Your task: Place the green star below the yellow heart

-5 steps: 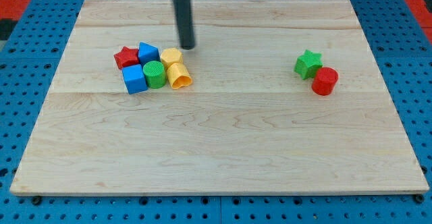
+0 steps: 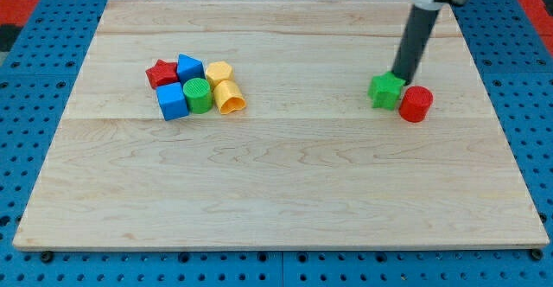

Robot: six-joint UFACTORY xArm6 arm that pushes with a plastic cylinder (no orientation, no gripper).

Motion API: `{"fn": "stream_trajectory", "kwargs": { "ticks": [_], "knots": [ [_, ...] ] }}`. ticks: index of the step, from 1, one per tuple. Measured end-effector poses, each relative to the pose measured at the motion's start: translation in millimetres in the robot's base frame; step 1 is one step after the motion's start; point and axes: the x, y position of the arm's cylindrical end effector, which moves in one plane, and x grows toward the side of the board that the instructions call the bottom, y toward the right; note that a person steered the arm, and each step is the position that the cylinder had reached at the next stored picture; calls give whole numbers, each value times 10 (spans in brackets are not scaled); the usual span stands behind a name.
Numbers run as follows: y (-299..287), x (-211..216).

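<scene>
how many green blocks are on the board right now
2. The green star sits at the view's right, touching the red cylinder, with my tip at its upper right edge. The green cylinder is in the left cluster beside a blue cube. None seem hidden.

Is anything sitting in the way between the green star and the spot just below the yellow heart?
Nothing visible blocks that path. My tip touches the green star from the view's top; bare wooden board lies leftward to below the yellow heart.

On the tabletop (image 2: 285,192), my tip (image 2: 401,78) touches the green star (image 2: 386,91) from above; the yellow heart (image 2: 229,98) lies well left.
</scene>
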Motion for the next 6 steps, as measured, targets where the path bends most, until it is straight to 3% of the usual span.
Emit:
{"fn": "stream_trajectory", "kwargs": {
  "ticks": [1, 3, 4, 6],
  "knots": [
    [-454, 93],
    [-145, 508],
    [-275, 824],
    [-1635, 773]
  ]
}}
